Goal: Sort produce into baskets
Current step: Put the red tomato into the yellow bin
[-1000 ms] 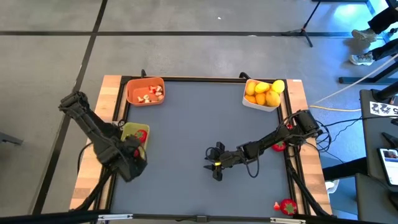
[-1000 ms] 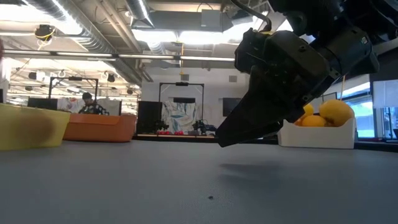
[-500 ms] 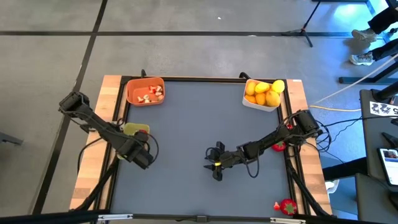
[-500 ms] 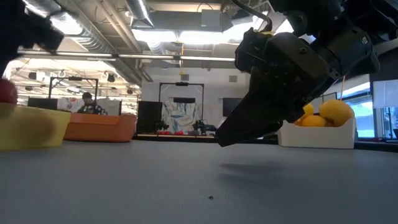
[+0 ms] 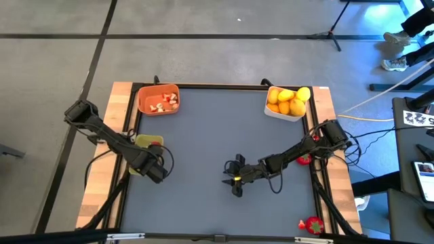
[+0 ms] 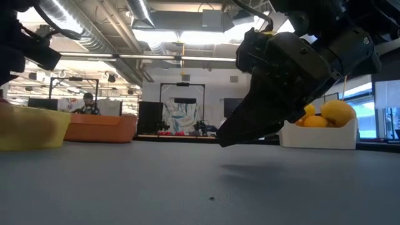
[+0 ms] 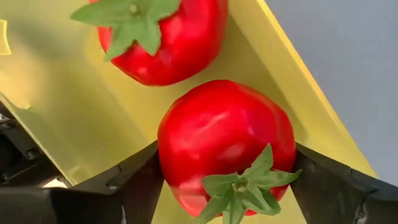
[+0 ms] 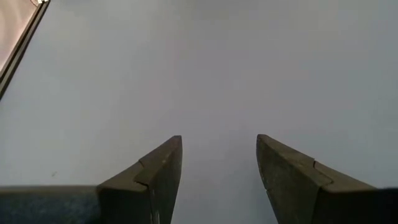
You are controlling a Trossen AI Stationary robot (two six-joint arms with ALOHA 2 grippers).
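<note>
1. Left gripper (image 7: 227, 186): fingers clamped on a red tomato (image 7: 227, 146), held over the yellow-green basket (image 7: 81, 112), presumably for release there.
2. Just beyond those fingers a second tomato (image 7: 165, 37) lies in the same basket.
3. Right gripper (image 8: 217, 162): fingers apart, empty, over bare counter (image 8: 205, 68); waiting.
4. Farther off: white basket (image 5: 285, 112) holds citrus (image 5: 288, 100); orange basket (image 5: 159, 100) holds pale-and-red bits.
</note>
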